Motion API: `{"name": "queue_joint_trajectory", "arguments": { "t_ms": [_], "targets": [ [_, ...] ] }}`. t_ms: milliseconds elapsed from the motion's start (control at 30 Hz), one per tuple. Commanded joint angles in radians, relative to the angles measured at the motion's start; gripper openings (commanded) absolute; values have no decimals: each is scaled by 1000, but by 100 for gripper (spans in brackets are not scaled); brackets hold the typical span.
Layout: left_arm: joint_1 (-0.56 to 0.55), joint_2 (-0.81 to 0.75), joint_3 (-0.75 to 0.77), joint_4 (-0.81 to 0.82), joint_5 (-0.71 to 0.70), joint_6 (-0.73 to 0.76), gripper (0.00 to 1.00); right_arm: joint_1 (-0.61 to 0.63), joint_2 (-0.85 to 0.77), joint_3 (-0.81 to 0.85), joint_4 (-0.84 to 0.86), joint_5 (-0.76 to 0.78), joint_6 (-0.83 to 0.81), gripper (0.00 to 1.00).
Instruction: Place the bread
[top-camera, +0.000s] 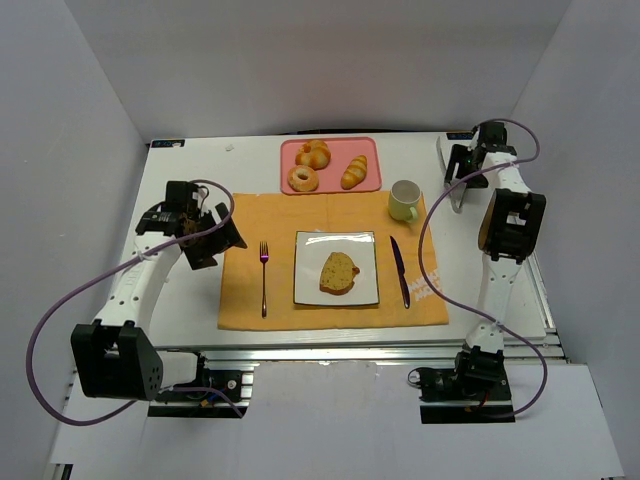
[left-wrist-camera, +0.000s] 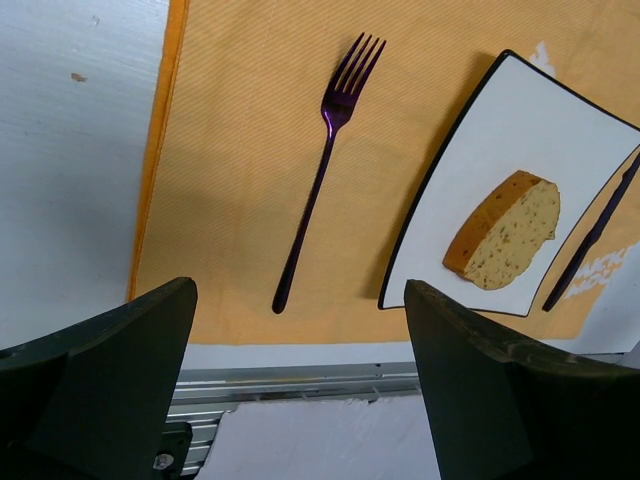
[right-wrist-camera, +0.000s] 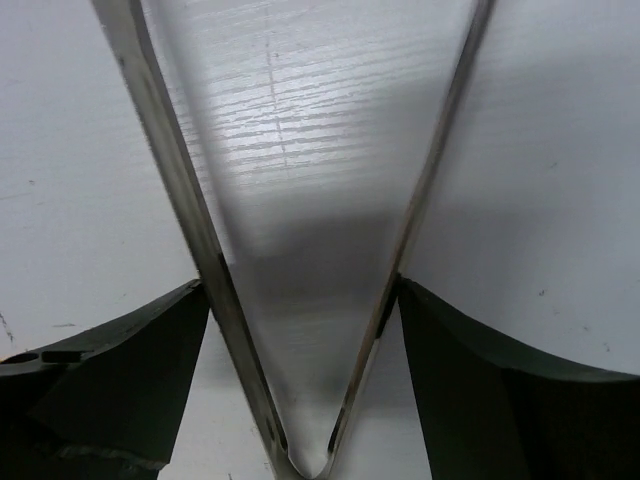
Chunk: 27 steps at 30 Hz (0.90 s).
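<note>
The bread (top-camera: 338, 272), an oval slice with a pale speckled face and brown crust, lies flat near the middle of the white square plate (top-camera: 310, 250). In the left wrist view the bread (left-wrist-camera: 505, 232) rests on the plate (left-wrist-camera: 500, 120) at the right. My left gripper (top-camera: 215, 245) hovers over the left edge of the orange placemat, open and empty (left-wrist-camera: 298, 288). My right gripper (top-camera: 465, 165) is at the back right of the table, far from the plate. Its fingers press on both spread arms of the metal tongs (right-wrist-camera: 170, 170), low over the white table (right-wrist-camera: 300, 283).
A purple fork (top-camera: 264, 275) lies left of the plate and a dark knife (top-camera: 400, 270) right of it, both on the placemat (top-camera: 250, 220). A pale green mug (top-camera: 404, 200) stands behind the knife. The pink tray (top-camera: 375, 150) at the back holds a croissant (top-camera: 354, 172), a donut (top-camera: 303, 178) and another pastry.
</note>
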Motion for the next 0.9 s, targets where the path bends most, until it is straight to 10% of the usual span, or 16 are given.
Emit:
{"name": "queue_joint_trajectory", "arguments": {
  "t_ms": [0,233,500,867],
  "targets": [
    [-4,-45,12,7,-8,-2,96,5,-49,2,20,0,-6,84],
    [-4,-40,133,15,1,-8,96,6,-377,-28,-89,54,84,89],
    [-3,-125,209,107,-133,-57,98,22,-1113,-739,-81,-115,265,89],
    [-3,-158,127,196,-122,-148,98,23,-1609,-1102,-15,-390,454,90]
  ]
}}
